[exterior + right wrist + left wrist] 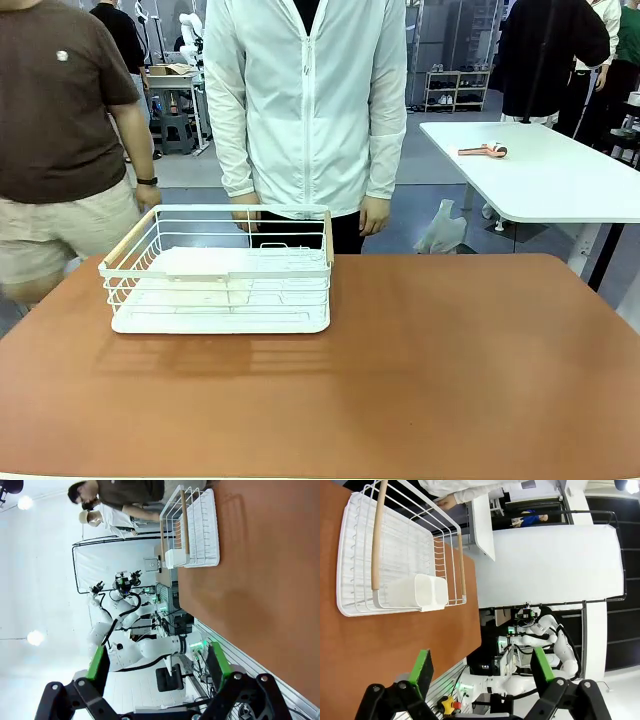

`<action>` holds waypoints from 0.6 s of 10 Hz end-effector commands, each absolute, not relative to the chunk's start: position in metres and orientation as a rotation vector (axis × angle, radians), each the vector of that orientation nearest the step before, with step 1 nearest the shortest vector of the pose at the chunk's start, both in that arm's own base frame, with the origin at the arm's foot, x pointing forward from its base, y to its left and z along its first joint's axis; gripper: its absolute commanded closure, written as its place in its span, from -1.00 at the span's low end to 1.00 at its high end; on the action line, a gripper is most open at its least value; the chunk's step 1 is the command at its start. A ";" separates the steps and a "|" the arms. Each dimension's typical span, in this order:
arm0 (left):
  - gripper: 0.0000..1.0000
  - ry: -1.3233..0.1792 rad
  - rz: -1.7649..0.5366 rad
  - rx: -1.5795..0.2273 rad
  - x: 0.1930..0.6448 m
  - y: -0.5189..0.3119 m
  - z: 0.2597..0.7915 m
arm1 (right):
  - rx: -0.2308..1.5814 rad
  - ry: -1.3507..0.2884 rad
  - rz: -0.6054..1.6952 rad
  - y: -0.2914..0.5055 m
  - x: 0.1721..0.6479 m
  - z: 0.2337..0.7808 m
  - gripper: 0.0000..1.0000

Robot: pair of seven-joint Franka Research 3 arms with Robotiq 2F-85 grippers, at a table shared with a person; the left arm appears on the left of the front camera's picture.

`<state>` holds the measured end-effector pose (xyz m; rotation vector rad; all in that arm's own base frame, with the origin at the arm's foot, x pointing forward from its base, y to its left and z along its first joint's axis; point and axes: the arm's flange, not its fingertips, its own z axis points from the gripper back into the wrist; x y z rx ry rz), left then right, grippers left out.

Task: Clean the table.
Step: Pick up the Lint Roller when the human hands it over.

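Grippers sit nearest, at the bottom edge of each wrist view. The left gripper and the right gripper both have their green-padded fingers spread wide, with nothing between them.

In the front view the table fills the lower half of the frame. It is reddish-brown, smooth and matte, with a rounded far corner at the right and a pale strip along the bottom edge. On its left part stands a white wire basket with a white holder at its near rim.

Beyond the far edge, a person in a white jacket stands at top centre, just behind the basket. A person in a brown shirt is at upper left. A white table stands on the grey floor at upper right.
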<state>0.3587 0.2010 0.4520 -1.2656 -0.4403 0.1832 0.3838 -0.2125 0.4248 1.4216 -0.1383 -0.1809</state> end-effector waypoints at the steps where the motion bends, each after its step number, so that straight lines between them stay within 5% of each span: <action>1: -1.00 -0.448 0.198 -1.269 0.352 0.208 0.450 | 1.413 -0.144 -0.209 -0.221 0.380 0.424 -1.00; 6: -1.00 -0.448 0.198 -1.269 0.352 0.208 0.450 | 1.413 -0.144 -0.209 -0.221 0.380 0.424 -1.00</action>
